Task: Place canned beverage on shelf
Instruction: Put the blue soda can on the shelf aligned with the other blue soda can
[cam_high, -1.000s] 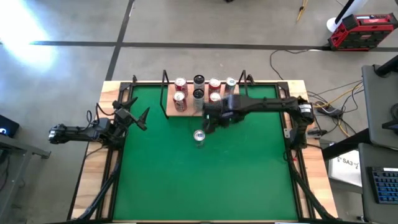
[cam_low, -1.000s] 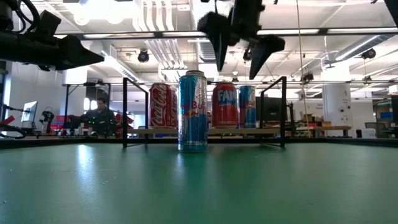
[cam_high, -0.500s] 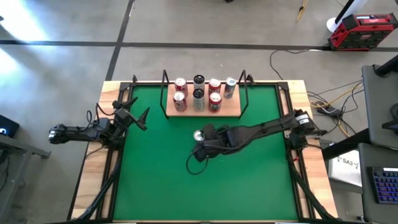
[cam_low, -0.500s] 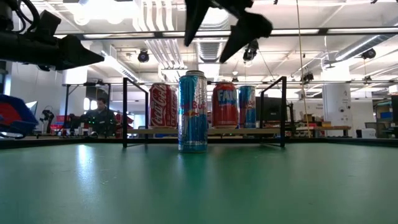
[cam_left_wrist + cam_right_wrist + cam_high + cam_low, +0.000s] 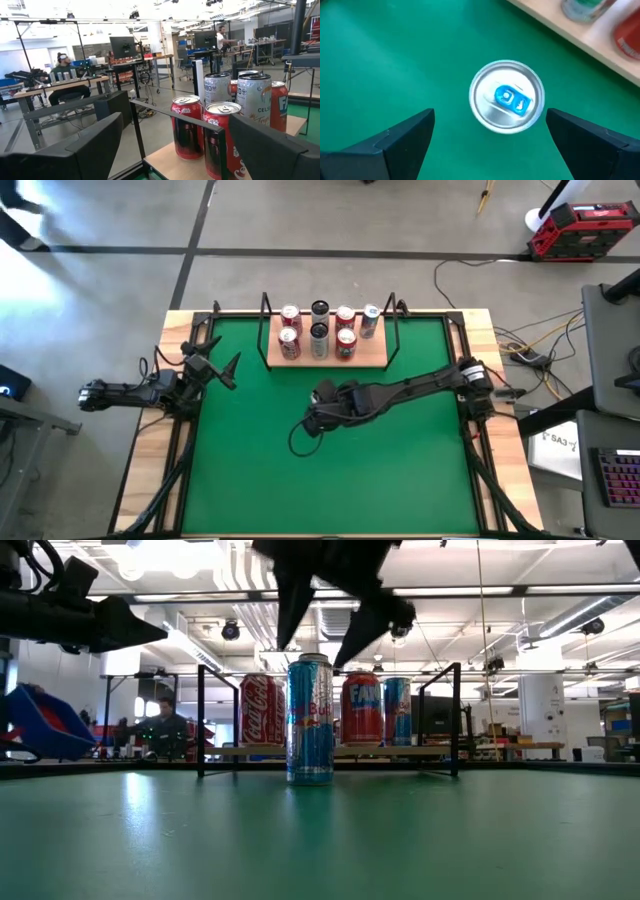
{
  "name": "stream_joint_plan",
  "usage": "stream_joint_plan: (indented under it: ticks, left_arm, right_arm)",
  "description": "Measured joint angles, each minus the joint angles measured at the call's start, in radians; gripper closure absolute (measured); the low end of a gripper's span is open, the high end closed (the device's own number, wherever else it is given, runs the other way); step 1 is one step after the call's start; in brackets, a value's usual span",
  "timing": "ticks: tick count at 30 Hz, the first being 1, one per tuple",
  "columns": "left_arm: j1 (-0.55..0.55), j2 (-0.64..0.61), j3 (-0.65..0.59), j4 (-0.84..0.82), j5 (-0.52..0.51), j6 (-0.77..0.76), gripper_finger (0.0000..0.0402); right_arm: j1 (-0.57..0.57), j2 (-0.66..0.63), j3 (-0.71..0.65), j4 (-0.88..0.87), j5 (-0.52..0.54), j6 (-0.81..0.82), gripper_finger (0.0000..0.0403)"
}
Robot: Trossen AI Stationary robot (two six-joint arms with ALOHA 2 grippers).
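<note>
Blue can (image 5: 507, 97) upright on mat; right gripper (image 5: 490, 135) above it, fingers apart. Centre over rim, drop straight, grip mid-body.

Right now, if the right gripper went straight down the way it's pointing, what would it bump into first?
Probably the blue and silver can standing on the green mat. The right gripper hangs open above it, pointing down, though the can sits slightly off the middle.
</note>
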Motion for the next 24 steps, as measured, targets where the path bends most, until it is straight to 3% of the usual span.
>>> stream_joint_plan:
  ticks: [14, 19, 24]
  left_arm:
    - [0.000, 0.000, 0.000, 0.000, 0.000, 0.000, 0.0056]
    - [0.000, 0.000, 0.000, 0.000, 0.000, 0.000, 0.0056]
    - [0.000, 0.000, 0.000, 0.000, 0.000, 0.000, 0.0056]
  right_arm:
    - [-0.074, 0.092, -0.002, 0.008, -0.013, 0.050, 0.0035]
    - [-0.083, 0.096, -0.002, 0.020, -0.040, 0.084, 0.0083]
    - [-0.081, 0.096, -0.002, 0.029, -0.038, 0.121, 0.0167]
